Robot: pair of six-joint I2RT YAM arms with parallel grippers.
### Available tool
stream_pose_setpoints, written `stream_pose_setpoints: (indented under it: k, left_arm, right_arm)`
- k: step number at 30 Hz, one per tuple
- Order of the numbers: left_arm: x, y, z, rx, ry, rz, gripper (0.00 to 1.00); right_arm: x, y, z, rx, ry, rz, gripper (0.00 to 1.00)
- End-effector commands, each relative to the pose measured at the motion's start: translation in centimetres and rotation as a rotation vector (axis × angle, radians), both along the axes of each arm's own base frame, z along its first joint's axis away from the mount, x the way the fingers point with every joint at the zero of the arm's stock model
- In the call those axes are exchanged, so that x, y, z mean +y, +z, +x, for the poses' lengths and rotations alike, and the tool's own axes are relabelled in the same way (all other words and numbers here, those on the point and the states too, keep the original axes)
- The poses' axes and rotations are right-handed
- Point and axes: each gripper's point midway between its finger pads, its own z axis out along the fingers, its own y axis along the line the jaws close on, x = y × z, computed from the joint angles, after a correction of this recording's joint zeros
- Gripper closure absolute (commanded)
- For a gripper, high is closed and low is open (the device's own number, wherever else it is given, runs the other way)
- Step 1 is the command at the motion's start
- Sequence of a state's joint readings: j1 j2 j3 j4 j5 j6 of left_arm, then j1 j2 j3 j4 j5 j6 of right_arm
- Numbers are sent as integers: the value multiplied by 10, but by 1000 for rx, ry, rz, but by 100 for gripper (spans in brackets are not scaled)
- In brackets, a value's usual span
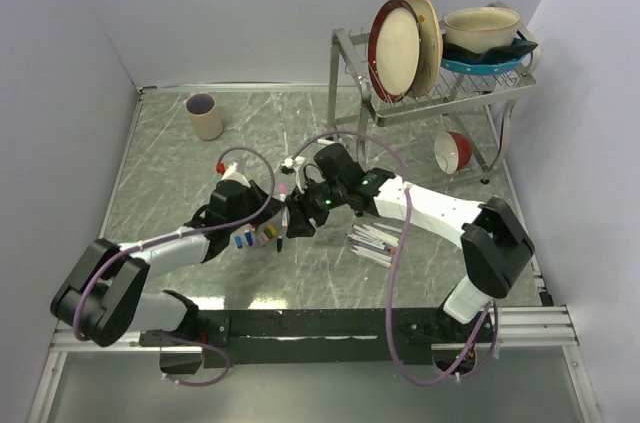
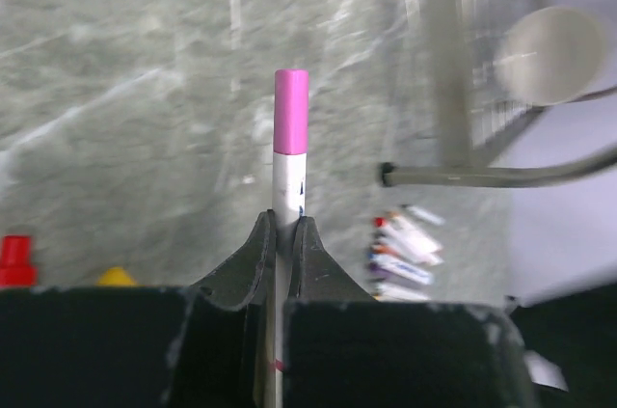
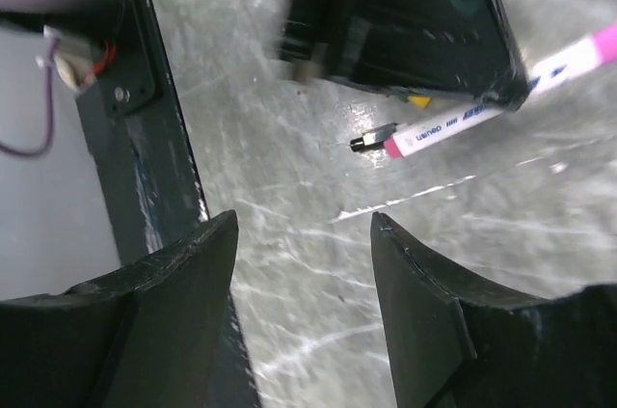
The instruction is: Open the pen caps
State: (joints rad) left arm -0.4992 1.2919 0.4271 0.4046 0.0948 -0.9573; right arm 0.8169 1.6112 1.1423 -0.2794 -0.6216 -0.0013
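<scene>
One pink cap [image 2: 291,111] on pen [image 2: 287,186] | left gripper [image 2: 284,227] clamps pen | right gripper [image 3: 304,230] released

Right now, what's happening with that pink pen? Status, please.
Left gripper shut on white pen, pink cap on. Right gripper open, empty, close by. Nothing blocking the cap.

Bright even light; glare on table [image 3: 366,133]; rack [image 2: 443,61] blurred, perhaps defocus.
</scene>
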Motion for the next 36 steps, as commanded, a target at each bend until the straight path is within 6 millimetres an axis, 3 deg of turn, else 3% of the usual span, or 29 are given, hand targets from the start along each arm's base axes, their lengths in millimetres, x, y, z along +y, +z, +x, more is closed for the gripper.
stream_pose_setpoints:
  k: [1,9,16,31,36]
  left_arm:
    - [-9,44,-1,-122,3,-183,99]
    - [-7,63,-16,-177,-5,-292,99]
    - [-7,79,-27,-220,-21,-349,99]
    - [-14,81,-43,-224,-51,-367,99]
    - [-19,78,-44,-214,-65,-364,99]
  right_arm:
    - [17,3,4,92,-102,72,35]
    - [21,-3,25,186,-281,70,35]
    - [23,-12,36,207,-328,50,35]
    - [17,-1,47,224,-312,106,64]
    - [16,2,48,209,-306,109,65]
